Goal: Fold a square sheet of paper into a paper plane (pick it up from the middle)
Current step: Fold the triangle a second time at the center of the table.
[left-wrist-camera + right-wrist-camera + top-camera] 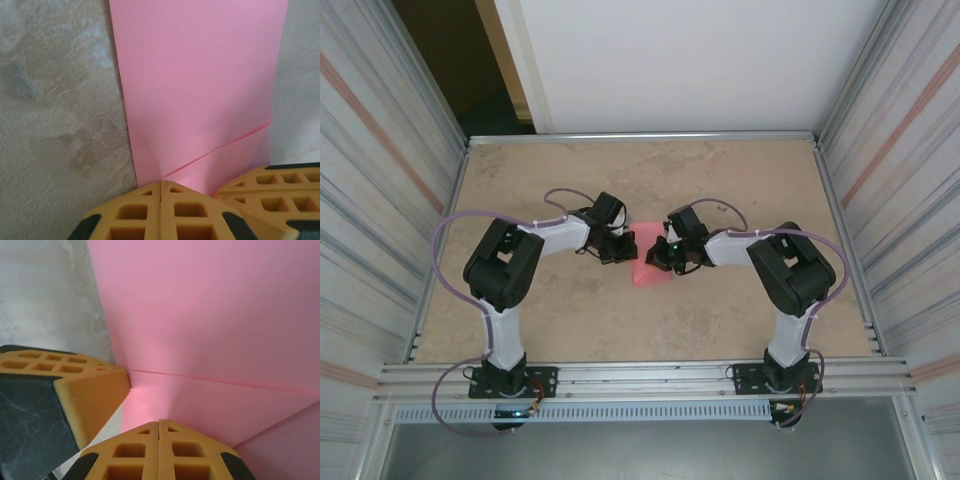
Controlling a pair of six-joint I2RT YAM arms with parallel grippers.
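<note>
Left gripper [160,186] clenched, tip on the edge of the paper [200,75], right gripper [159,425] clenched just beside it, pink paper flat mid-table [55,100], diagonal crease [220,147] showing

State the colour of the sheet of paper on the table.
Plain pink-red, unmarked; the square sheet of paper shows best in the left wrist view.

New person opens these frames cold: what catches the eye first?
The pink sheet of paper at the middle of the tan table is the one spot of colour. The left tool and the right tool meet halfway along the sheet, both shut, tips close together. In the left wrist view a slanted crease runs across the sheet from the left tool's tip.
</note>
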